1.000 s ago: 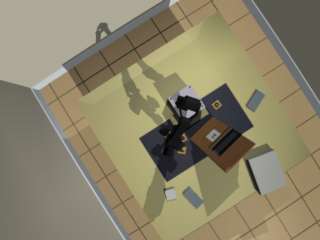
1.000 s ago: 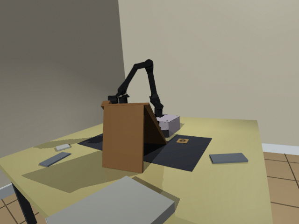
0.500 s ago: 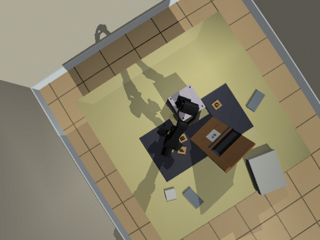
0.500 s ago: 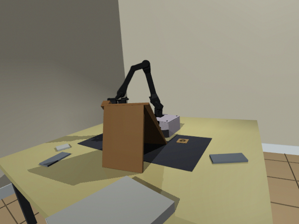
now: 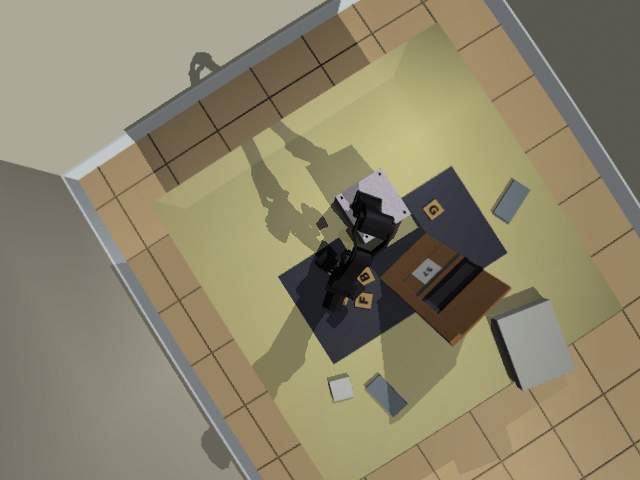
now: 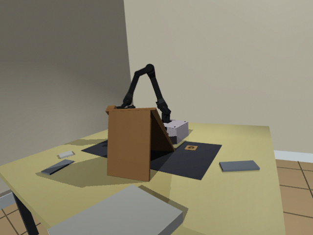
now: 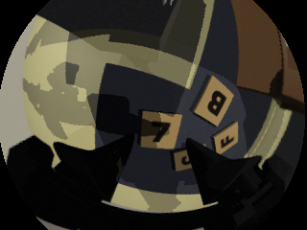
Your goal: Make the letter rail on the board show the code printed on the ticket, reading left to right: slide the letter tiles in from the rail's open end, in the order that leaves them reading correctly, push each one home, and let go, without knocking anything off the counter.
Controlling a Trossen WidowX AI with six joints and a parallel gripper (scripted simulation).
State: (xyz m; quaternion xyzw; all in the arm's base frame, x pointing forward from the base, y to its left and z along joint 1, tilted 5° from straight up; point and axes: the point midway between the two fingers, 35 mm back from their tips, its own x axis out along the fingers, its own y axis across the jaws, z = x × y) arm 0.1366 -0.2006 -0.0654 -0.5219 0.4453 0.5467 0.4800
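My gripper [image 7: 160, 138] is open and empty above the 7 tile [image 7: 168, 120], whose face lies between and just beyond the fingertips in the wrist view. The B tile [image 5: 365, 276] [image 7: 214, 101] and F tile [image 5: 363, 300] [image 7: 226, 138] lie to its right. A tile like S or 5 [image 5: 345, 301] [image 7: 179, 160] is partly hidden by a finger. The G tile [image 5: 433, 209] [image 6: 190, 147] lies apart, beyond the brown board [image 5: 465, 312] [image 6: 128, 146] [image 7: 259, 48]. The ticket [image 5: 427, 271] on the board seems to read 57. No tile shows in the dark rail [image 5: 453, 285].
The tiles lie on a dark mat [image 5: 333, 346] [image 6: 189, 167]. The arm's pale base box [image 5: 387, 193] [image 6: 180, 131] stands beside it. A large grey box [image 5: 537, 343] [image 6: 121, 212], two blue-grey slabs [image 5: 511, 200] [image 5: 386, 395] and a white block [image 5: 341, 388] [image 6: 65, 154] are on the counter.
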